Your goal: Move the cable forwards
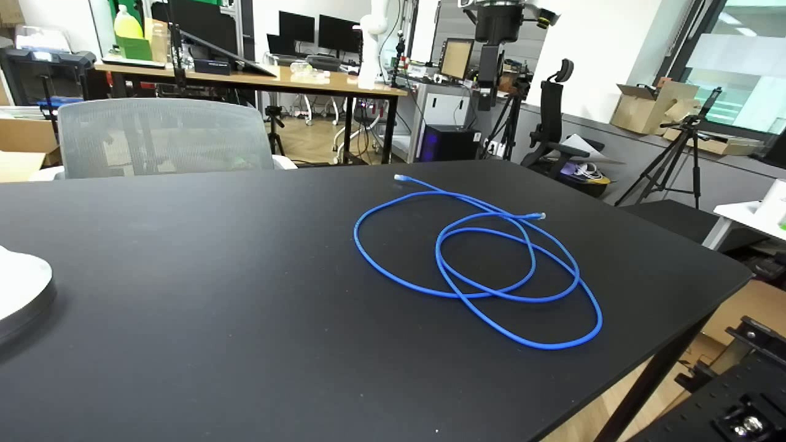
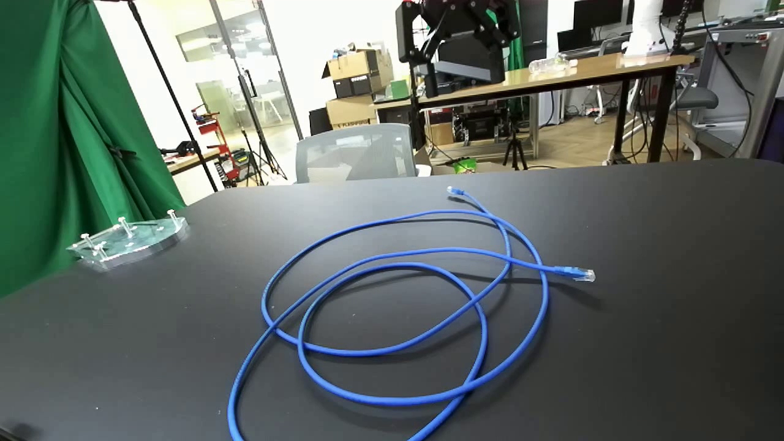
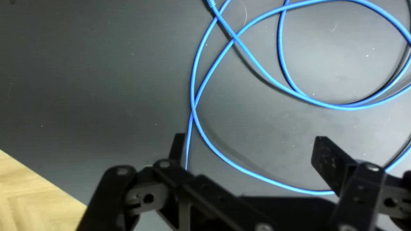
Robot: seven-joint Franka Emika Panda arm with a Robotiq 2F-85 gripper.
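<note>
Blue Ethernet cable (image 1: pixel 470 229): lies unheld on the black bench (image 1: pixel 202 288) in loose, overlapping loops, wholly within the bench edges. One plug (image 2: pixel 455 191) lies near the far edge in both exterior views. The second plug (image 2: pixel 582 274) projects just outside the loops and, judging by its offset shadow, sits slightly raised.

End effector (image 3: pixel 251 150): released, fingers (image 3: pixel 332 162) spread wide, nothing held. In both exterior views it hangs high, well apart from the cable. In the wrist view a curved strand passes below, across the gap between the fingers.

Surroundings: a clear bolted plate (image 2: pixel 131 242) sits on the bench, well apart from the cable. A grey mesh-backed chair (image 2: pixel 355 153) stands beyond the far edge; a green curtain (image 2: pixel 79 141) hangs to the side.

Assessment: the work is judged to be at the approach stage, with no grasp in place. Which direction counts as forwards cannot be established from these views. The next move calls for a descent until the fingers straddle the cable close to the bench, then a closing. A grip at a crossing, taking two strands, appears preferable: pulling a single strand may open the coil rather than shift the whole.
</note>
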